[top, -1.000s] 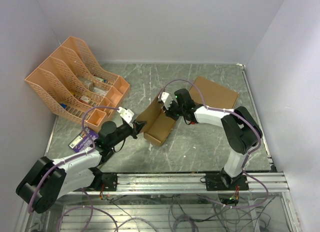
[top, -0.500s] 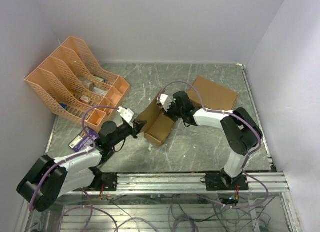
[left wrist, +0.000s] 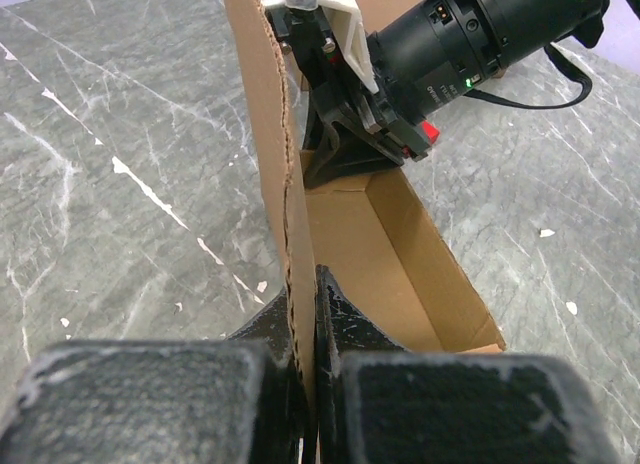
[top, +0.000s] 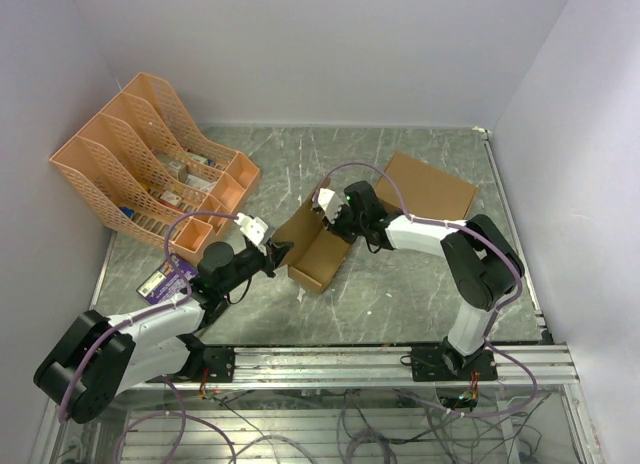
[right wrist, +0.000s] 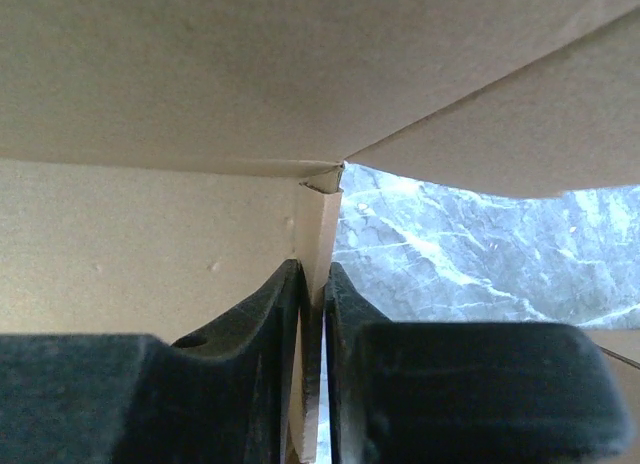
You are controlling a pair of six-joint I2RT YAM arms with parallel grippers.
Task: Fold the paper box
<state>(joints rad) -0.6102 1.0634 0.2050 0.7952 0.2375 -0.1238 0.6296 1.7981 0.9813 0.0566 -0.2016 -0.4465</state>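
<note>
Paper box [top: 318,246], thin brown cardboard trough, marbled tabletop [top: 400,284]; left pincer [left wrist: 312,284] clamped on 8 o'clock wall; right pincer [right wrist: 312,274] straddling 1 o'clock flap, grip unclear

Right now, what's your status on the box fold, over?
Status: left gripper shut on paper box side wall; right gripper straddles its far end flap, grip unclear. Top open, fold unfinished. Orange file rack, larger cardboard box stand apart.

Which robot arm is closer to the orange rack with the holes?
Left. The left arm sits beside the orange rack's near end; the right arm is across the paper box, farther away.
</note>
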